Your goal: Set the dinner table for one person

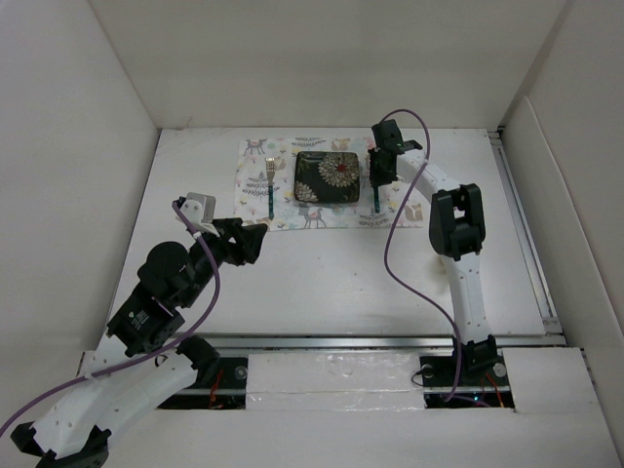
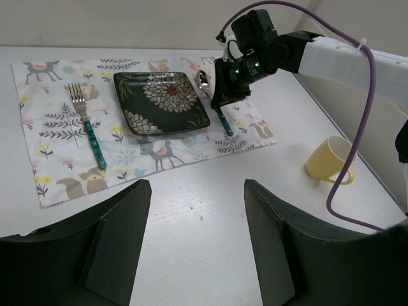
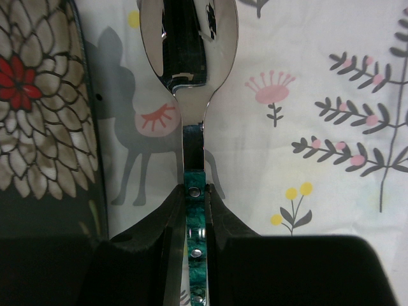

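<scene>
On the white dinner table (image 1: 341,283) lies a pastel animal-print placemat (image 1: 292,210). A dark floral square plate (image 1: 328,178) sits at its middle, and a fork (image 1: 270,185) with a green handle lies to the left of the plate. My right gripper (image 1: 378,171) is shut on the green handle of a spoon (image 3: 189,57), low over the mat just right of the plate (image 3: 38,127). The spoon's bowl points to the far side. My left gripper (image 2: 197,191) is open and empty above bare table, in front of the mat's near edge.
A yellow mug (image 2: 331,160) stands on the table right of the placemat (image 2: 57,153), seen only in the left wrist view. White walls close in the table on three sides. A purple cable hangs from the right arm.
</scene>
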Controlling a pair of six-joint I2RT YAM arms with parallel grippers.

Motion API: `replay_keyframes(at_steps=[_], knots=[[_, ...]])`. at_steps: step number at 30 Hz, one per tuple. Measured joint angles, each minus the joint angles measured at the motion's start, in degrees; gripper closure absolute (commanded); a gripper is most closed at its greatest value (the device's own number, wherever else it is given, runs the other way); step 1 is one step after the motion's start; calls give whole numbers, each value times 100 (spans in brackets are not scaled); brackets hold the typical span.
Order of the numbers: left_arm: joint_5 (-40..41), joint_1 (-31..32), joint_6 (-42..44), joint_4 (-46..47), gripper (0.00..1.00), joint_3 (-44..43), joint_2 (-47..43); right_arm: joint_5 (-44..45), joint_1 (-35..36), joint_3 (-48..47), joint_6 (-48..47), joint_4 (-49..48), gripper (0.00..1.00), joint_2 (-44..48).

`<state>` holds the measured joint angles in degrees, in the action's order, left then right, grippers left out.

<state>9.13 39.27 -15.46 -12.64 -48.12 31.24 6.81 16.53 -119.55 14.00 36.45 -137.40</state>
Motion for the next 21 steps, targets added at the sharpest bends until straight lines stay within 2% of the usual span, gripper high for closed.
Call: replay_keyframes(at_steps=[1,8,12,14,16,17,19,20,21], knots=[[0,0,-2,2,44,0,4,0,0,0,-4,13,98,-44],[22,0,0,2,43,0,13,-28,0,26,9,-4,65,-94],[24,-2,0,2,43,0,15,-85,0,354,24,-74,54,278],[24,0,0,2,43,0,26,-111,9,667,20,-103,49,717],[22,-2,0,2,43,0,44,-120,22,1008,28,-140,48,1338],[20,0,0,0,44,0,48,-114,31,1193,31,-225,51,1665],[17,0,0,2,43,0,46,-35,42,1818,63,-531,72,2599],[15,0,0,2,44,0,44,33,42,2295,133,-791,100,3193],[9,0,0,2,44,0,44,118,44,2747,166,-1027,100,3735]])
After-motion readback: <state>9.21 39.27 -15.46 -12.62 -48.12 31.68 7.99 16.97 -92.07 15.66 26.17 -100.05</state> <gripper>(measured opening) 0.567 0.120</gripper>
